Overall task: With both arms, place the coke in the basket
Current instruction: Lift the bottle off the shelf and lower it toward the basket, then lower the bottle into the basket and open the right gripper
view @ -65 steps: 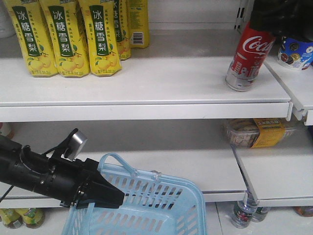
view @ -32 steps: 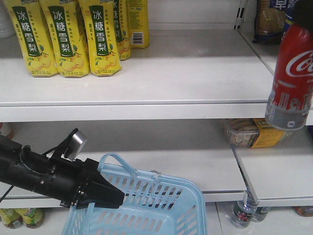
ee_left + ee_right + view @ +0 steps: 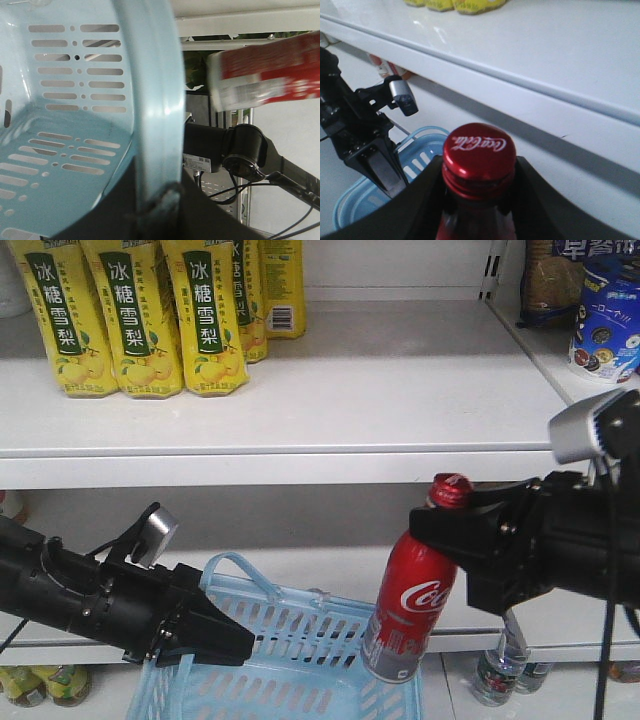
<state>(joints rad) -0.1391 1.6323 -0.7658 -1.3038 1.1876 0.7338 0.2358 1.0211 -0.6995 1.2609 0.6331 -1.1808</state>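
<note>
Gripping the coke point(image 3: 413, 608) by its neck, the right tool point(image 3: 446, 524) comes in from the right, its black fingers closed just under the red cap point(image 3: 450, 489). The bottle hangs in the air, off the shelves, tilted with its base down and to the left. In the front view the base overlaps the right end of the basket point(image 3: 330, 636). Cannot tell whether it is inside the rim or only in front of it. The right wrist view looks down on the cap, white script up, with a dark finger point(image 3: 422, 192) on each side of the neck.

The left tool point(image 3: 236, 644) reaches in from the left and is clamped on the basket at its near left edge. The left wrist view shows a pale blue band running down into the closed tool, either rim or hoop handle. That view also catches the coke, blurred, across the upper right, apart from the basket wall. The light blue basket is held low in front of the bottom shelf, its slotted sides and floor visible.

Each arm carries a silver-grey camera block, the left one point(image 3: 155, 531) and the right one point(image 3: 586, 430). Yellow pear-drink bottles point(image 3: 125, 320) stand at the back left of the white upper shelf point(image 3: 380, 390). A blue and white tub point(image 3: 606, 332) sits on the next shelf unit to the right. Small bottles point(image 3: 496, 676) stand on the lowest level.
</note>
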